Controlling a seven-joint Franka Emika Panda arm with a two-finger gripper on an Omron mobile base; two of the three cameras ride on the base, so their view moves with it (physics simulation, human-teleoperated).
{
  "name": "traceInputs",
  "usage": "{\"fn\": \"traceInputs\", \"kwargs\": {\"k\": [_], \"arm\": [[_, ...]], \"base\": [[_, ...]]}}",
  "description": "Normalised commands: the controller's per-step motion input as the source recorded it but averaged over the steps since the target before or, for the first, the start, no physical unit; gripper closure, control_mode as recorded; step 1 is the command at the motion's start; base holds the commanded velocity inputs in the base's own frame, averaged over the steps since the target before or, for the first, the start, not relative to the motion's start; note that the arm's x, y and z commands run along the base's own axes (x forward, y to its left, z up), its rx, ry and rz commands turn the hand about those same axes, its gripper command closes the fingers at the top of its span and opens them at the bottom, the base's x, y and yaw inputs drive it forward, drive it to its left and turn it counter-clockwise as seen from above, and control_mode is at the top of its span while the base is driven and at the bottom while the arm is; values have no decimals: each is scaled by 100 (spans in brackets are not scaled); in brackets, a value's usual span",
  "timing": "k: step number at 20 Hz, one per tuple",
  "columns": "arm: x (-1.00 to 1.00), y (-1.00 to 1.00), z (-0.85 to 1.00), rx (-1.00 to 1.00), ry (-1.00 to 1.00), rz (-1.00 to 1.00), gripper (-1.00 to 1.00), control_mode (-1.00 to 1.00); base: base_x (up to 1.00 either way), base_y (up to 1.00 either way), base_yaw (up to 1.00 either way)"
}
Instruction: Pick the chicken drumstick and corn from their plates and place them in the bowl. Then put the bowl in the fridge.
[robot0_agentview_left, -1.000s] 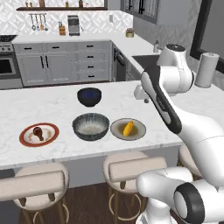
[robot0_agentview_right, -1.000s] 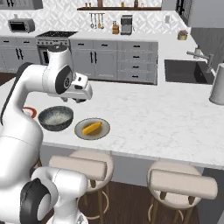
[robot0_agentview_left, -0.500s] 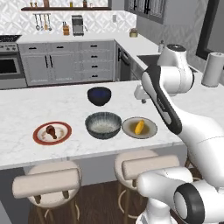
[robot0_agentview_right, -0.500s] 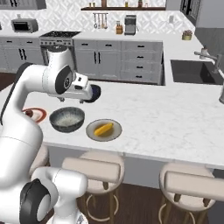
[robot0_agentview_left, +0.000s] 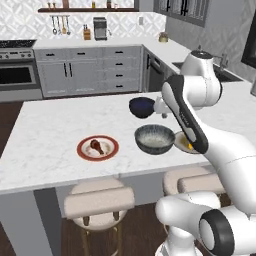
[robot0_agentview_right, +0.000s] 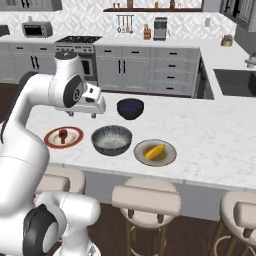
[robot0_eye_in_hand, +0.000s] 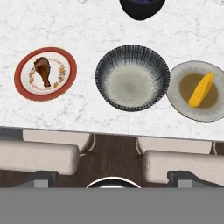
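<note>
Hovering over bowl: from the left base view the gripper (robot0_agentview_left: 161, 106) hangs high above the counter (robot0_agentview_left: 45, 130), between the navy bowl (robot0_agentview_left: 142, 107) and the ribbed bowl (robot0_agentview_left: 155, 139); drumstick (robot0_agentview_left: 96, 146) lies on its red-rimmed plate (robot0_agentview_left: 98, 148), left of the ribbed bowl and well apart from the jaws
Right base view: the ribbed bowl (robot0_agentview_right: 111, 140) sits in the middle, likely so both foods have a short carry; corn (robot0_agentview_right: 153, 151) rests on the olive plate (robot0_agentview_right: 155, 152) just right of it; the red-rimmed plate (robot0_agentview_right: 63, 137) is just left of it
Hand view: ribbed bowl (robot0_eye_in_hand: 132, 78) empty; drumstick (robot0_eye_in_hand: 43, 70) to its left, corn (robot0_eye_in_hand: 201, 89) to its right
Jaws: spread wide, holding nothing; my guess is a drop toward the drumstick comes first
</note>
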Motion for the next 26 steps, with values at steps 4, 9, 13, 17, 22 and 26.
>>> {"fn": "traceInputs", "kwargs": {"k": [4, 9, 13, 17, 22, 26], "arm": [[0, 0, 0, 0, 0, 0, -100, 100], [0, 0, 0, 0, 0, 0, -100, 100], [0, 0, 0, 0, 0, 0, -100, 100], [0, 0, 0, 0, 0, 0, -100, 100], [13, -48, -3, 0, 0, -1, -100, -100], [-9, -100, -14, 0, 1, -14, -100, -100]], "base": [[37, 45, -4], [76, -12, 0], [74, -23, 0], [52, -23, 0], [8, -3, 0], [0, 0, 0]]}}
